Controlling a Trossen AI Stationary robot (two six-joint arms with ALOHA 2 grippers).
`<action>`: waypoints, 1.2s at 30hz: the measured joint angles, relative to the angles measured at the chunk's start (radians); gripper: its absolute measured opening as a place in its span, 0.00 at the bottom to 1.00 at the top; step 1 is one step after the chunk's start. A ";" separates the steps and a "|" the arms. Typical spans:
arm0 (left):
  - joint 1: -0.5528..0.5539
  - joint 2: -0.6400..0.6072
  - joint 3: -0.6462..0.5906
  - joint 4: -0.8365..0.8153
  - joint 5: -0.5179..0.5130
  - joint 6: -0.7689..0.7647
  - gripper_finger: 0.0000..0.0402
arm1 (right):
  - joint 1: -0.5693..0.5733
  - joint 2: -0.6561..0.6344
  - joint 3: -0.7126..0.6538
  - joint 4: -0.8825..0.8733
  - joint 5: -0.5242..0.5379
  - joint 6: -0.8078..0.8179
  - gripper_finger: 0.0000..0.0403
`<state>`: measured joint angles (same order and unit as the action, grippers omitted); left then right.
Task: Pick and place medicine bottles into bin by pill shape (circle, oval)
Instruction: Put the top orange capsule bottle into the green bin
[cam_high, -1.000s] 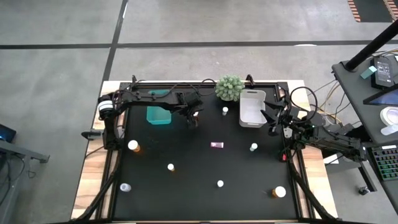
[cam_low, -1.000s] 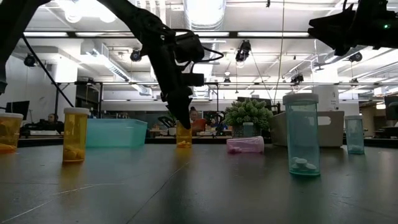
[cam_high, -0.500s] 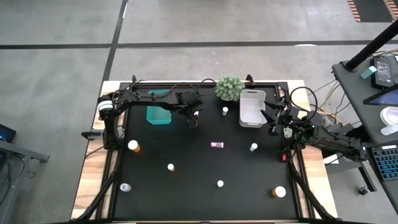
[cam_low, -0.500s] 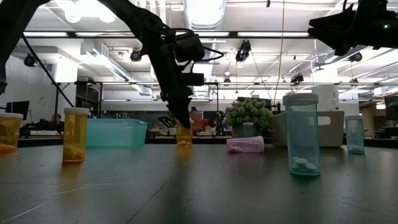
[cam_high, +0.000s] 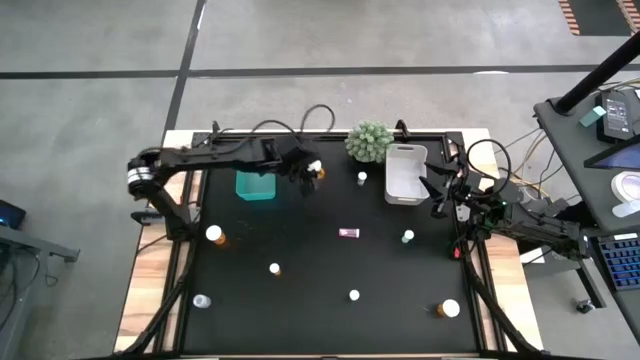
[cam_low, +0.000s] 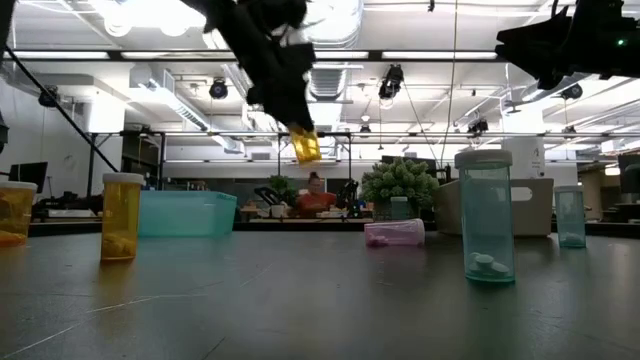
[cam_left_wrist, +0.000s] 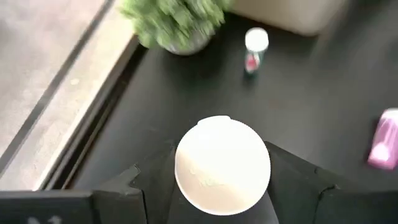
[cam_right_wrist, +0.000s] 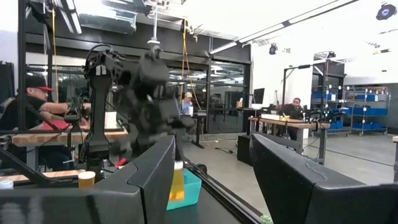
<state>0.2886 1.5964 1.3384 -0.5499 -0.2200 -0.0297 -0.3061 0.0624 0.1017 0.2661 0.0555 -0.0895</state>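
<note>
Amber bottle (cam_high: 316, 171) now lifted off table, clamped in left gripper (cam_high: 309, 173) beside teal bin (cam_high: 254, 185). Low view: it hangs mid-air (cam_low: 306, 146), heading binward. Right gripper (cam_high: 437, 192) waits, fingers apart, empty.

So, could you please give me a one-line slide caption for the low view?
Left pincer lifts an amber bottle clear of the table; other bottles stand below.

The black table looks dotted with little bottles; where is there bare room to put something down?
The widest bare patch is the table middle, between the amber bottle and the pink bottle lying on its side. The far edge is crowded: teal bin, left gripper holding a bottle aloft, plant, white bin.
</note>
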 joint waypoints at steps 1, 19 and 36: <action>0.003 -0.023 0.000 -0.012 -0.019 -0.016 0.49 | 0.000 0.000 0.000 0.000 0.000 0.000 0.50; 0.150 -0.186 -0.044 -0.228 -0.208 -0.384 0.49 | 0.000 0.000 0.000 0.000 0.000 0.002 0.50; 0.271 -0.210 -0.255 -0.218 -0.229 -0.497 0.49 | 0.000 0.000 0.000 0.000 0.000 -0.017 0.50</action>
<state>0.5592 1.3867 1.0833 -0.7675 -0.4489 -0.5266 -0.3061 0.0620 0.1017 0.2663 0.0555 -0.1066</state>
